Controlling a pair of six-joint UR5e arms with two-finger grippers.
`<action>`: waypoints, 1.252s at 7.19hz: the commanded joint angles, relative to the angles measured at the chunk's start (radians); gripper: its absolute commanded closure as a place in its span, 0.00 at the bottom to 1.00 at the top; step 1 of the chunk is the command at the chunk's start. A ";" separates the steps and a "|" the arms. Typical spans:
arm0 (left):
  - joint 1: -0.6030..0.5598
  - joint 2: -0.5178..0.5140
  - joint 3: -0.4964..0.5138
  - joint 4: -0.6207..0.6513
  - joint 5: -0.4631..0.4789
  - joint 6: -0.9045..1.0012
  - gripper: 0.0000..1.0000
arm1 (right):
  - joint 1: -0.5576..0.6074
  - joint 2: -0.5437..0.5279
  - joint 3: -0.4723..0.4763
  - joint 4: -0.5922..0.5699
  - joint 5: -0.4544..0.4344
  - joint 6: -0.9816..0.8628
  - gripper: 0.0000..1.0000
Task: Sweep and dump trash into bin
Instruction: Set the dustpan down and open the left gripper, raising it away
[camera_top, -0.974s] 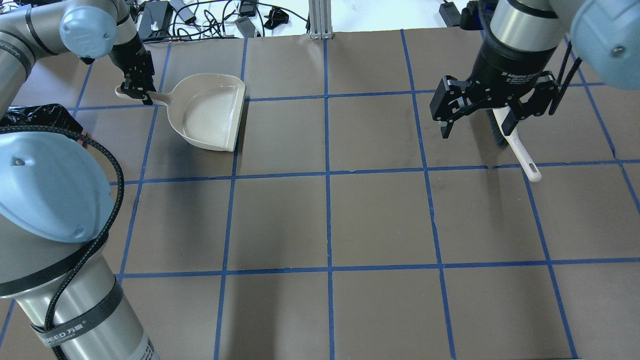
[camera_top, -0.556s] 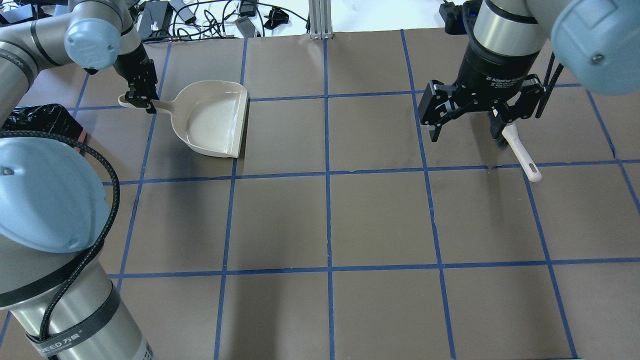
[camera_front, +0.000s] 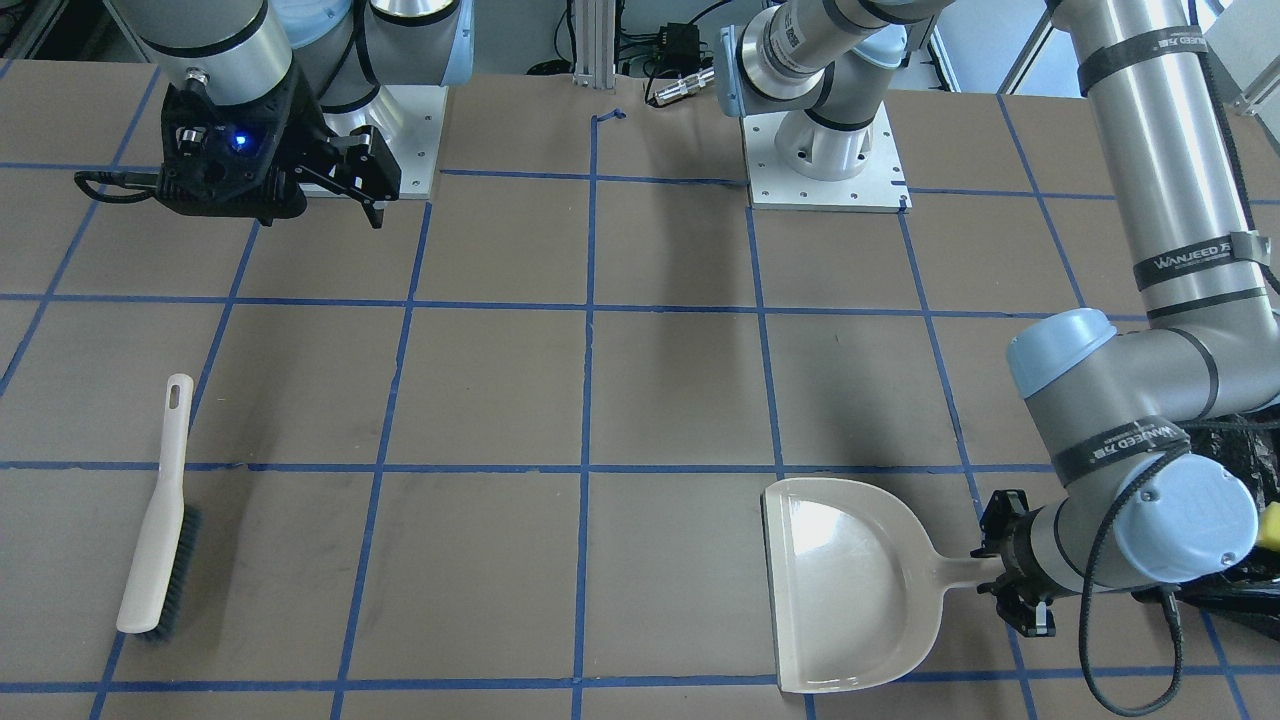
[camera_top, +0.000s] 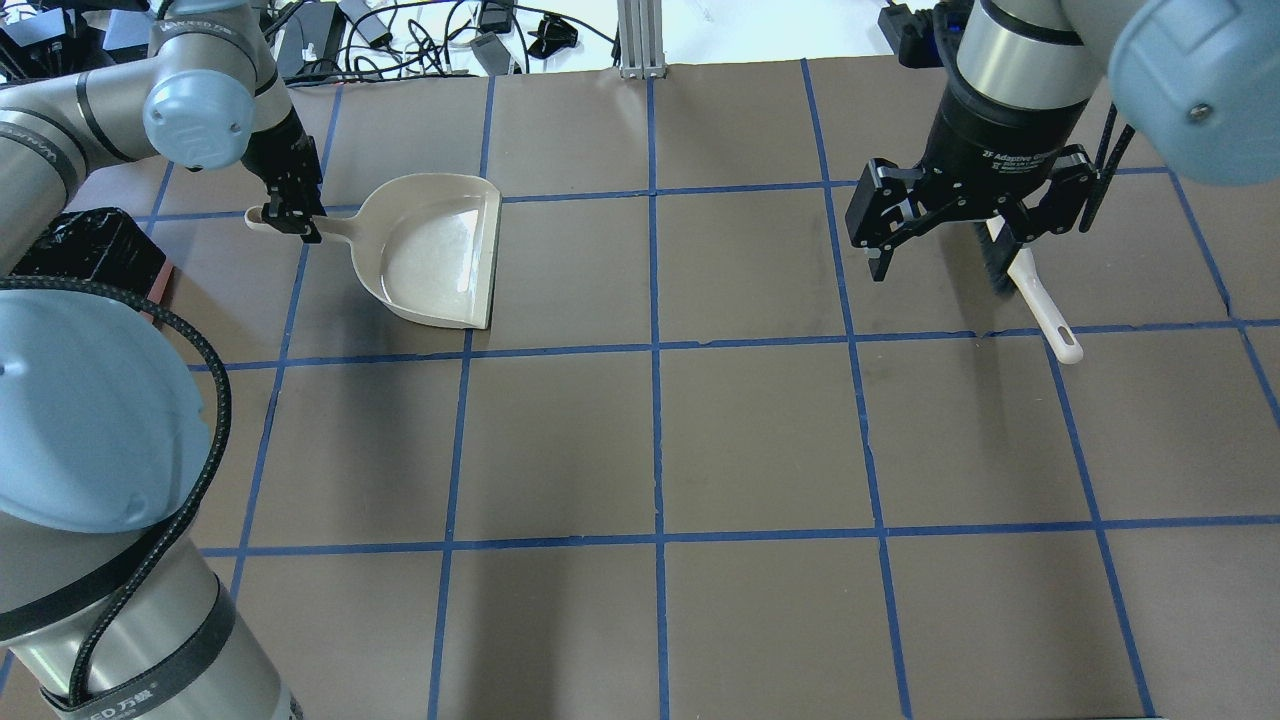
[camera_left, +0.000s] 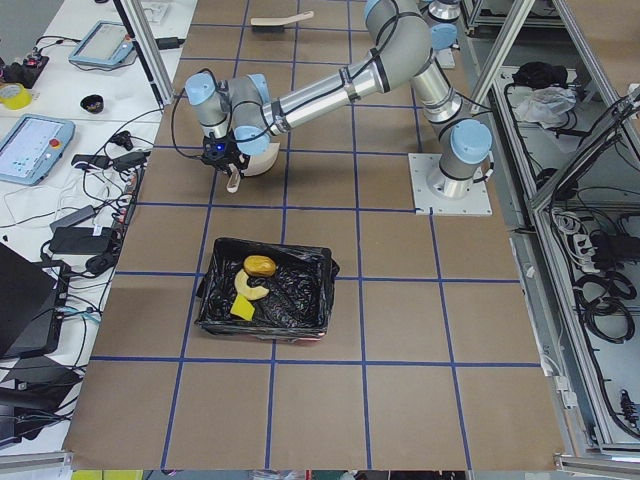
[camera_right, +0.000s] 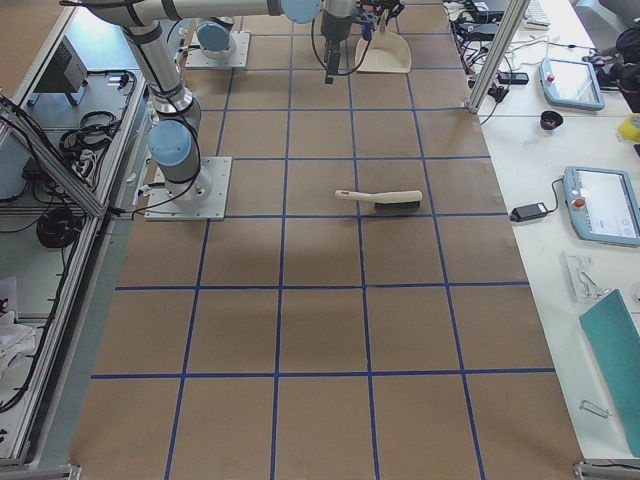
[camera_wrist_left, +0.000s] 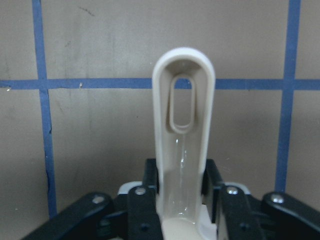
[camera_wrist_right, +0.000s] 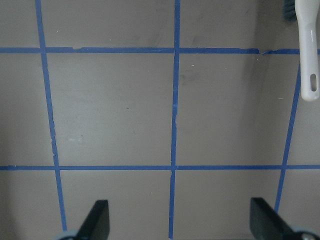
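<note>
Golden roll (camera_left: 260, 266) in bin (camera_left: 312, 300), left-view only

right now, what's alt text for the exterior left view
A black-lined bin on the table holds a golden roll, a tan bread piece and a yellow sponge piece. Beyond it, the left hand grips a beige dustpan by its handle.

From overhead, the dustpan (camera_top: 435, 250) is at ten o'clock, held above the tabletop (camera_top: 760, 440), the brush (camera_top: 1040, 310) at two, and the bin (camera_top: 90, 245) at nine, with the trash (camera_left: 250, 289) inside.
</note>
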 joint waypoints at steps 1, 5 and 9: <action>-0.016 0.019 -0.040 0.020 0.000 0.009 1.00 | -0.001 0.000 0.001 0.003 -0.001 -0.001 0.00; -0.017 0.057 -0.091 0.058 0.006 0.072 1.00 | -0.002 -0.001 -0.001 -0.011 0.000 -0.001 0.00; -0.014 0.050 -0.083 0.072 0.014 0.057 0.03 | 0.001 -0.011 -0.004 -0.029 0.023 0.005 0.00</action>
